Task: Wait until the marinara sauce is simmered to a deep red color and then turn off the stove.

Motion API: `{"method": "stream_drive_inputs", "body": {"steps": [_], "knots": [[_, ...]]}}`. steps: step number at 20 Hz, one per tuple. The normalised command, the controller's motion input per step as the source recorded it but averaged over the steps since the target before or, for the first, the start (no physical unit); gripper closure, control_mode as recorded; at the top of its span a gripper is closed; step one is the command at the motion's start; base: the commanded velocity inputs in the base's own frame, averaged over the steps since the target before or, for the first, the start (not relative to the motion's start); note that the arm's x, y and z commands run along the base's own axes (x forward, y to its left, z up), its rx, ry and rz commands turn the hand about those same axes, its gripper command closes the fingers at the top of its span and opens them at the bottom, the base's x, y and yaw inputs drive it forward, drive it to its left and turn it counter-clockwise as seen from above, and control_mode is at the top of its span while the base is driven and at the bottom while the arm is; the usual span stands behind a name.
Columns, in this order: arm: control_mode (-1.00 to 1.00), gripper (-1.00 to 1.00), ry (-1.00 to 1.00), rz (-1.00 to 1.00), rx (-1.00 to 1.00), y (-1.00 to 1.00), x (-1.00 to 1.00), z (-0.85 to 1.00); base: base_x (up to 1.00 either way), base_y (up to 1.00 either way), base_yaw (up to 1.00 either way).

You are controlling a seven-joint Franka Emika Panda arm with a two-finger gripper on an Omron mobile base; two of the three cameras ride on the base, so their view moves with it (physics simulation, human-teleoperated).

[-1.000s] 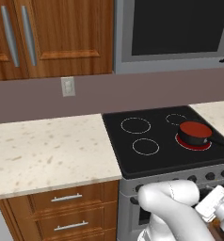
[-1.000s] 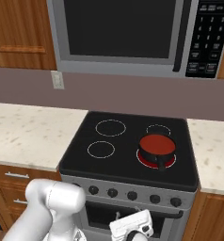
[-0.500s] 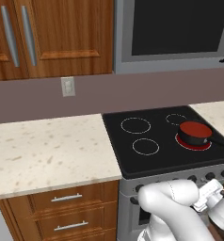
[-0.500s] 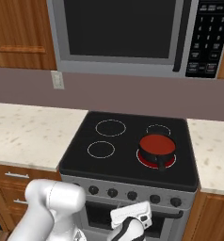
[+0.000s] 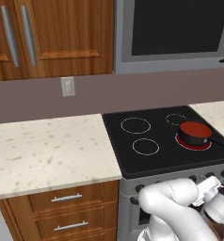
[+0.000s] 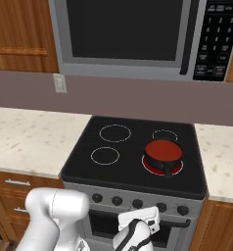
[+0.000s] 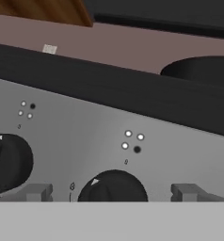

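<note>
So at this point you had the marinara sauce [image 6: 163, 150] sitting in its little dark saucepan [image 6: 162, 159] on the front right burner of the stove [image 6: 123, 171], with the red burner ring [image 5: 193, 143] glowing underneath it, so the heat looked on. The sauce surface read as a pretty solid red in both base views, though whether that counted as "deep red" yet is a judgement call, I'd say it was close or there. The arm was folded down low in front of the range, and the gripper [image 6: 138, 220] was parked right in front of the knob row. From the hand view you were looking straight at the steel control panel [image 7: 85, 127], with one knob [image 7: 115, 187] just above the bottom of the shot, between the two finger tips, and another knob [image 7: 10, 161] off to the left. The fingers [image 7: 36, 192] were spread wide apart with nothing between them, not touching the knob as far as I could tell. So I'd call this the lining-up step, waiting done or nearly done. For the next move you'd need to make sure that centre knob is actually the one for the lit burner (the little dot diagram [image 7: 132, 141] above it should tell you), push in so the fingers straddle it, close, then twist to off.
</note>
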Motion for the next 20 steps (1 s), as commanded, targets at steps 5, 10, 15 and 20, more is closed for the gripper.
{"method": "stream_drive_inputs", "body": {"steps": [5,10,15,20], "knots": [[-1.00,-1.00,0.06,-0.04,0.00,-0.15,0.20,-0.23,0.00,0.00,0.00],[-1.00,-1.00,0.03,-0.03,0.00,-0.01,0.10,-0.07,0.00,0.00,0.00],[-1.00,-1.00,0.00,0.00,0.00,0.00,0.00,-0.05,0.00,0.00,0.00],[-1.00,-1.00,0.00,0.00,0.00,0.01,-0.03,0.00,0.00,0.00,0.00]]}}
